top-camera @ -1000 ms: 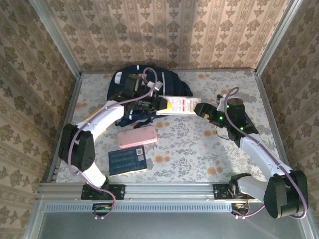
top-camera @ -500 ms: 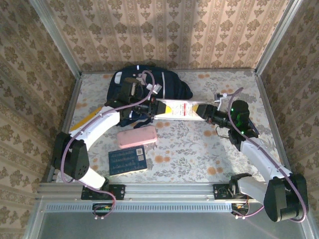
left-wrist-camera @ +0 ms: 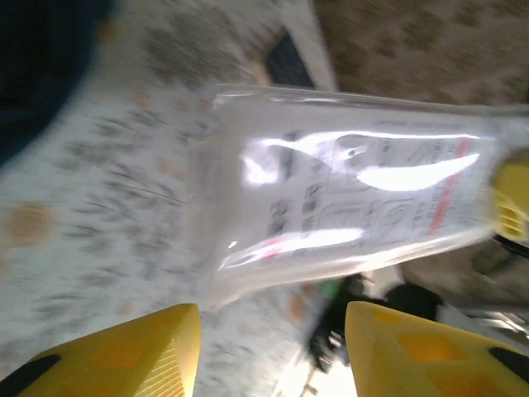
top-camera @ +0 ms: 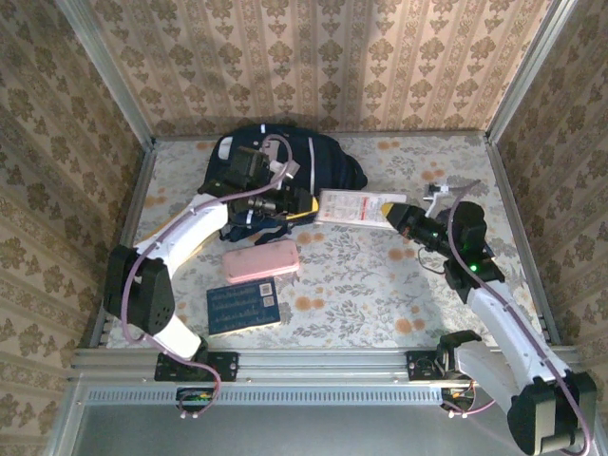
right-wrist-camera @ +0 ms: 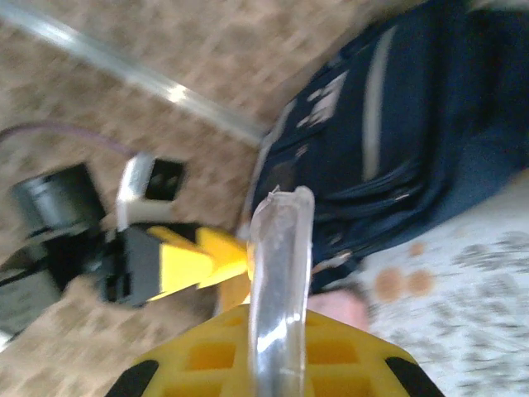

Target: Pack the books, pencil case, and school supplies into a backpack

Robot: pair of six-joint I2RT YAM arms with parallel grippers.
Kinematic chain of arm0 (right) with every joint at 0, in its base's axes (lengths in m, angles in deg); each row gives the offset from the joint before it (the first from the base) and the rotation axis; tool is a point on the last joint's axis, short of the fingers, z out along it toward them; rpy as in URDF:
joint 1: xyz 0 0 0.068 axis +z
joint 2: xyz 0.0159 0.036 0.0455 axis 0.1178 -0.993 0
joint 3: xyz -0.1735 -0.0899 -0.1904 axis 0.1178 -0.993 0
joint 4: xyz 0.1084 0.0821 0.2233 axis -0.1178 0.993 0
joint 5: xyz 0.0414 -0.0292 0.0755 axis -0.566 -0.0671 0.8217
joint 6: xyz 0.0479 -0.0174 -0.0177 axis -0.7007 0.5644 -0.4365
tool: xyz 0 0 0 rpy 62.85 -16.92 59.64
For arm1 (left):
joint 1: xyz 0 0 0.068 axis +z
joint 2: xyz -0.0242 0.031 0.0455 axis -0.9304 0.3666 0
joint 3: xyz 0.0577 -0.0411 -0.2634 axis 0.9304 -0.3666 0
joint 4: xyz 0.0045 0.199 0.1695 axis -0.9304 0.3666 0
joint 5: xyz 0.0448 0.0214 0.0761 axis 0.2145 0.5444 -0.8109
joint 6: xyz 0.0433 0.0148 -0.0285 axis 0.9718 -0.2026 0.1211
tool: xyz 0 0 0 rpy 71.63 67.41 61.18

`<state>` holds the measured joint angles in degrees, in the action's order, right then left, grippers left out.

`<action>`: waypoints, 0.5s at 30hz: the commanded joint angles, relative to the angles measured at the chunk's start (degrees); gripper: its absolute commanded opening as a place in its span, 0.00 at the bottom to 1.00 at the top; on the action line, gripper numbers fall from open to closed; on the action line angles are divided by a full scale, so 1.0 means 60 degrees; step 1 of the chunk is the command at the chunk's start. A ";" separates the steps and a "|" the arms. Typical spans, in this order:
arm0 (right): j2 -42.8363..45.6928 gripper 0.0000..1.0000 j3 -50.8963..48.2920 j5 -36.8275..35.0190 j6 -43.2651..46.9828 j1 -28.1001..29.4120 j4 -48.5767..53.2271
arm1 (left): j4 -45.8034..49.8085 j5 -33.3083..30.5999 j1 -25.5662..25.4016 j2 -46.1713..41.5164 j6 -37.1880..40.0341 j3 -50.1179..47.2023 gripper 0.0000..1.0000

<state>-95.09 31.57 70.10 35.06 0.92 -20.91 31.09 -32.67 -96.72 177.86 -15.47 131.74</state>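
Note:
The white printed pack [top-camera: 353,206] hangs above the table just right of the navy backpack [top-camera: 285,157]. My right gripper [top-camera: 391,215] is shut on its right end; in the right wrist view the pack [right-wrist-camera: 279,273] stands edge-on between the yellow jaws [right-wrist-camera: 277,331]. My left gripper [top-camera: 304,202] is open just left of the pack, apart from it. In the left wrist view the pack [left-wrist-camera: 355,198] floats beyond the spread yellow fingertips [left-wrist-camera: 124,351], with nothing between them. The pink pencil case [top-camera: 260,259] and the blue book [top-camera: 243,306] lie on the table nearer me.
The backpack [right-wrist-camera: 413,124] lies against the back wall, behind the left arm. Metal frame rails border the table on both sides and at the front. Flowered tabletop [top-camera: 380,285] stretches bare between the book and the right arm.
My right gripper kept hold of the pack's right end. My left gripper let go of the pack's left end, opened and drew back slightly. The pack shifted to the right.

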 commanded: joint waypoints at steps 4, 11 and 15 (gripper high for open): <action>0.1270 0.00 -0.0225 -0.3123 0.0757 -0.0022 0.1889 | 0.1442 -0.3107 0.0104 0.1730 0.0719 0.2300 0.52; 0.1545 0.00 -0.0296 -0.3094 0.0885 -0.0007 0.1957 | 0.1833 -0.3208 0.0888 0.5333 0.0534 0.5964 0.52; 0.1486 0.00 -0.0325 -0.3007 0.0963 -0.0012 0.2057 | 0.1402 -0.2394 0.1213 0.6748 0.0110 0.7387 0.51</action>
<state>-86.59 30.24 53.22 39.71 0.83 -8.87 38.63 -49.22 -90.82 215.04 -13.53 171.70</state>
